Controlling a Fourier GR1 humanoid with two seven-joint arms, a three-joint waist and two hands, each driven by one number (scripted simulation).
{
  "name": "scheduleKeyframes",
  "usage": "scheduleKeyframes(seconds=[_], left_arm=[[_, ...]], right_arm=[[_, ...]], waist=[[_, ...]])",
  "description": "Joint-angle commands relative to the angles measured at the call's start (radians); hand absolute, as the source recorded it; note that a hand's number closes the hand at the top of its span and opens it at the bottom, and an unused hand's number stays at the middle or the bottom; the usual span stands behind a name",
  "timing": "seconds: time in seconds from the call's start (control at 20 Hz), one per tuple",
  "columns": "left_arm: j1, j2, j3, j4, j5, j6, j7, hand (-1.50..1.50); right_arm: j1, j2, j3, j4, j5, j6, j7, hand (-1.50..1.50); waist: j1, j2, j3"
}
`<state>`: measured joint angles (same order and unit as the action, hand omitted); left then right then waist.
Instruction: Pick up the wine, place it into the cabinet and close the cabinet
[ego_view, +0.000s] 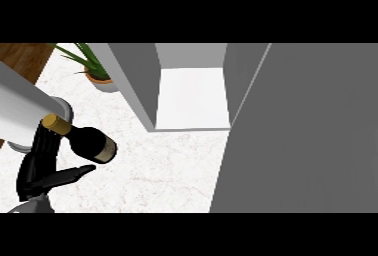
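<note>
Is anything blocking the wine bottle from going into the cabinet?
Nothing visible. The wine bottle is beside the left hand; bare counter lies between it and the open cabinet, whose door is swung aside.

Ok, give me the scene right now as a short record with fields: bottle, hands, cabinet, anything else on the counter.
wine bottle: dark, gold-capped neck, upright, on the counter at the view's left
left hand: fingers beside the wine bottle, not holding it
right hand: not in view
cabinet: open, white floor inside bare, nothing stored yet
cabinet door: grey, swung open, filling the view's right
counter: white marble top
potted plant: at the back left, beside the cabinet
task state: bottle not yet in the cabinet, door not closed
</note>
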<state>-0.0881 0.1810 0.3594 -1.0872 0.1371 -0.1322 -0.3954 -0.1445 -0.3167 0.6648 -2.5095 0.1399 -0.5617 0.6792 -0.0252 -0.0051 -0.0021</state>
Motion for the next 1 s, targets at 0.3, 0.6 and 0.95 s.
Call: scheduleKeyframes(seconds=[0.3, 0.6, 0.95], left_arm=[[-0.103, 0.076, 0.038, 0.299, 0.061, -0.182, -0.091, -1.50], [-0.110, 0.026, -0.011, 0.341, 0.024, -0.173, -0.148, -1.50], [-0.214, 0.021, 0.002, 0.497, 0.002, -0.149, -0.271, -1.50]], right_arm=[[0.028, -0.033, 0.052, -0.148, 0.145, -0.031, 0.031, -1.50], [0.051, -0.064, 0.046, -0.163, 0.138, -0.024, 0.031, -1.50], [-0.057, -0.088, -0.047, -0.173, 0.083, -0.028, 0.124, -1.50]], waist=[[-0.004, 0.001, -0.001], [0.010, 0.001, 0.001], [0.006, 0.003, 0.000]])
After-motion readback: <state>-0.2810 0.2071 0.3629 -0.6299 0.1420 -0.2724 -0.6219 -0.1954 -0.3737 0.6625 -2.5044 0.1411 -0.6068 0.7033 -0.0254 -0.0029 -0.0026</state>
